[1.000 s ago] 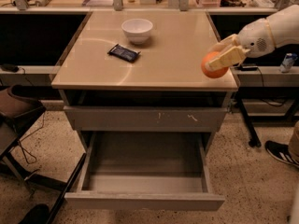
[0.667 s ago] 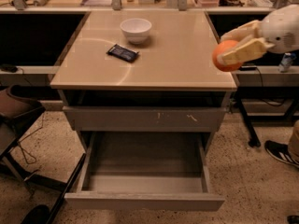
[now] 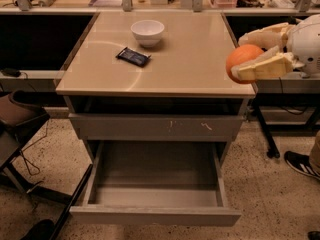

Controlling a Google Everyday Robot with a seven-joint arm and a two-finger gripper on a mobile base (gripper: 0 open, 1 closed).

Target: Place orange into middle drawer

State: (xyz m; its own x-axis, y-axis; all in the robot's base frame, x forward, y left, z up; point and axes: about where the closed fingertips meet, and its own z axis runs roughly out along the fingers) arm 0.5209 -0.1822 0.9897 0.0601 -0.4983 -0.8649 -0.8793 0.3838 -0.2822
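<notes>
Since a second ago the pincer (image 3: 239,56) has carried the orange (image 3: 242,60) slightly up and rightward. It now hangs beside the bench's (image 3: 190,69) right front corner, pinched between both fingers. The middle drawer (image 3: 155,216) stands pulled out, lower and to the left. On the bench sit a white bowl (image 3: 147,32) and a dark packet (image 3: 133,56).

The gripper (image 3: 238,57) hangs at the table (image 3: 195,64)'s right edge, clasping the orange (image 3: 244,58); bowl (image 3: 147,32) sits behind the packet (image 3: 133,56) on top; middle drawer (image 3: 155,171) juts forward below.
</notes>
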